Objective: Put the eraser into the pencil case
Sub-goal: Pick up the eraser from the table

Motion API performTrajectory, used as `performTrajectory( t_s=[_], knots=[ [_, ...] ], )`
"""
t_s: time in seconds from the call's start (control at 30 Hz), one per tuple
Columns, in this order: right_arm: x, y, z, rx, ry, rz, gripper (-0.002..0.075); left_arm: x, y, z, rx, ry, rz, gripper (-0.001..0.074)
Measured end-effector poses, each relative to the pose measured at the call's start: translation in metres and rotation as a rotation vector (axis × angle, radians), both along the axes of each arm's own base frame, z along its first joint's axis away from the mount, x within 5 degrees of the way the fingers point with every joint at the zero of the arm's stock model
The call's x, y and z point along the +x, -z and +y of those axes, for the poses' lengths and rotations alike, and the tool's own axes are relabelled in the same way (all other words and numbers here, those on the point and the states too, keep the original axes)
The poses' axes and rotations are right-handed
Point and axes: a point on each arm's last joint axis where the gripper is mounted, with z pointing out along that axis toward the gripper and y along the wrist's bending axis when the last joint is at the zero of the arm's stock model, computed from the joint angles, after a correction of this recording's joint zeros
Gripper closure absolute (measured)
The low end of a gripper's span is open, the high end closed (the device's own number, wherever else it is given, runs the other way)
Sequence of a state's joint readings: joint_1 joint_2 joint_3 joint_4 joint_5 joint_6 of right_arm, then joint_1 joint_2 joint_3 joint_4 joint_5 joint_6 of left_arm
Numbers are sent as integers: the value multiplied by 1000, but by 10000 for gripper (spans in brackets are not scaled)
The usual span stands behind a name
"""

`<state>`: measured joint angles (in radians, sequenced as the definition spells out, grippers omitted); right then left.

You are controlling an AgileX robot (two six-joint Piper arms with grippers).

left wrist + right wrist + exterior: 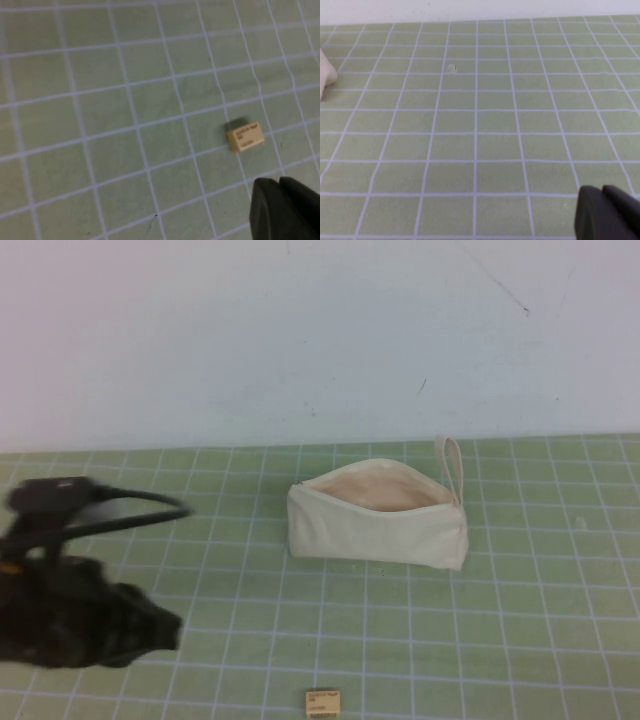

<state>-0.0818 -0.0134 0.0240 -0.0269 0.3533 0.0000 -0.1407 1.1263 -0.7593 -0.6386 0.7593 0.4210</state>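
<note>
The eraser (324, 701), a tiny tan block with dark lettering, lies flat on the green grid mat at the front edge. It also shows in the left wrist view (245, 136). The cream-white pencil case (378, 515) stands unzipped in the middle of the mat, peach lining showing, loop strap at its right end. My left gripper (150, 625) hovers at the front left, left of the eraser and apart from it. Its fingers are together and empty in the left wrist view (277, 182). My right gripper (601, 190) is out of the high view; it is shut and empty over bare mat.
A green cutting mat (520, 620) with a white grid covers the table, with a white wall behind it. A black cable (130, 505) arcs from the left arm. A corner of the pencil case (326, 74) shows in the right wrist view.
</note>
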Motion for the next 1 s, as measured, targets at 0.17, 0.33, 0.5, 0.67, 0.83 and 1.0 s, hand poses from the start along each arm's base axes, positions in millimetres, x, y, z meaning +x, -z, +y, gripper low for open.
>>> performTrajectory(
  t_s=[0.17, 0.33, 0.5, 0.67, 0.83, 1.0],
  knots=[
    [0, 0, 0, 0, 0, 0, 727, 29, 17, -43, 163, 189, 73, 736],
    [0, 0, 0, 0, 0, 0, 727, 40, 28, -85, 385, 411, 45, 732],
    [0, 0, 0, 0, 0, 0, 727, 45, 42, -120, 506, 567, 37, 587],
    [0, 0, 0, 0, 0, 0, 727, 51, 53, -145, 549, 644, 31, 271],
    [0, 0, 0, 0, 0, 0, 727, 51, 78, -165, 637, 786, 11, 192],
    [0, 0, 0, 0, 0, 0, 727, 53, 103, -177, 732, 887, -12, 206]
  ],
)
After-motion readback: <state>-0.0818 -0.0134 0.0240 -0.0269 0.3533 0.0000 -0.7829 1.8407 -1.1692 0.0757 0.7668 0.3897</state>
